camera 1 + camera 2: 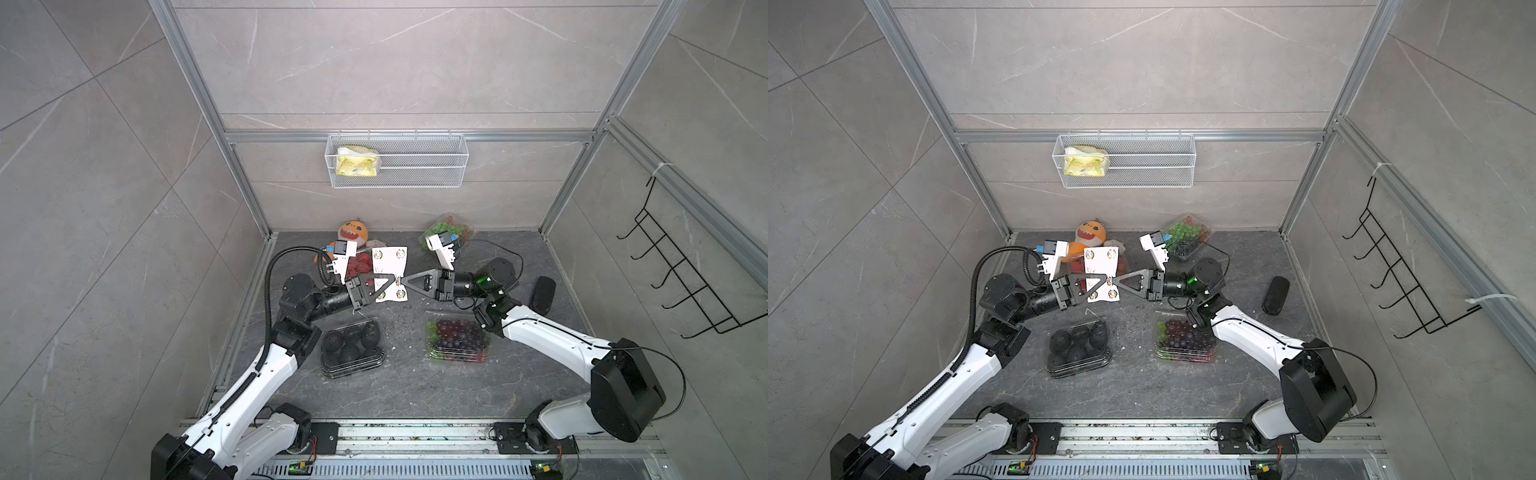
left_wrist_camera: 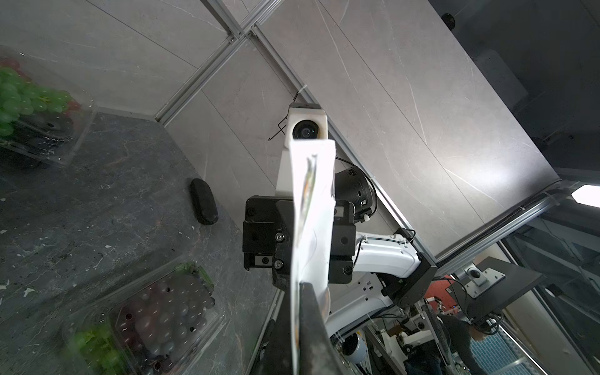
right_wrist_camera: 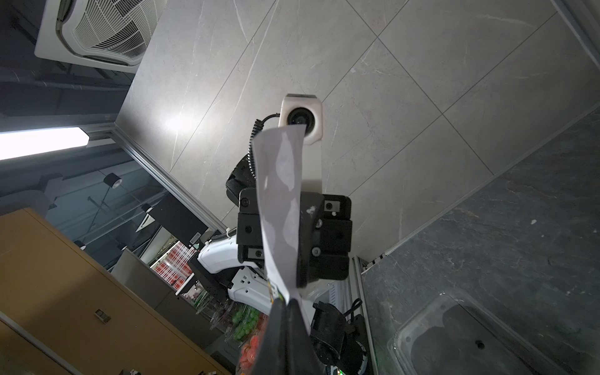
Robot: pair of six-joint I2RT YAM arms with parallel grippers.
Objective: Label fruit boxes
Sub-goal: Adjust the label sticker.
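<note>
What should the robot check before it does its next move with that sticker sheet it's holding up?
1. The left gripper is shut on the sticker sheet: ok.
2. The right gripper is pinching the sheet's opposite edge: ok.
3. The right gripper has only a sticker, not the backing too: cannot tell.
4. The sheet is held up off the table: ok.
5. The dark fruit box and the purple grape box sit uncovered at the front: ok.
6. The strawberry box is in plain sight: not ok, the sheet partly hides it.
</note>
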